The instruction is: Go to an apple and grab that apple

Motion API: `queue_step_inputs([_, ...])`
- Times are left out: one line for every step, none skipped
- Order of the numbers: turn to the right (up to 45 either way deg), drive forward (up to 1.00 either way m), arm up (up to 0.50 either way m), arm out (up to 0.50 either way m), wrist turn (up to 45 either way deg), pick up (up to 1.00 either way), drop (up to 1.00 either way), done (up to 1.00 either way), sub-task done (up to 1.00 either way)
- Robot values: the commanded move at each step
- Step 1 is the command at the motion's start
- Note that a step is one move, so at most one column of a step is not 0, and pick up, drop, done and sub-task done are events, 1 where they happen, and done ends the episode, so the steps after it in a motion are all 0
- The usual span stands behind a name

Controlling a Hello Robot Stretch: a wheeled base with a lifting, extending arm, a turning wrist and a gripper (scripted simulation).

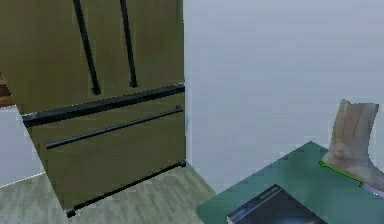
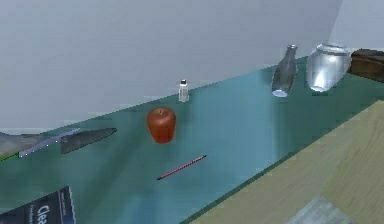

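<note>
The red apple [image 2: 161, 124] stands on the teal desk [image 2: 250, 130] near the middle of the arm side view, touching nothing. Behind it is a small white shaker [image 2: 184, 90]; in front lies a thin red pencil [image 2: 181, 167]. Toward the right stand a grey bottle [image 2: 285, 70] and a silvery pot [image 2: 328, 67] (just beside each other). The claw's state cannot be told.

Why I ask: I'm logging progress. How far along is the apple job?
Done: the approach looks finished, since the red apple sits close by on the teal table, between a salt shaker and a red pencil. In hand: probably lining up the reach. Left: the grab itself; the apple rests on the tabletop, not lifted.
</note>
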Motion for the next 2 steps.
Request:
queue_step_inputs([0.0,0.0,0.5,0.0,0.0,0.0,0.0,0.0,0.0])
queue_step_inputs([0.0,0.0,0.38,0.0,0.0,0.0,0.0,0.0,0.0])
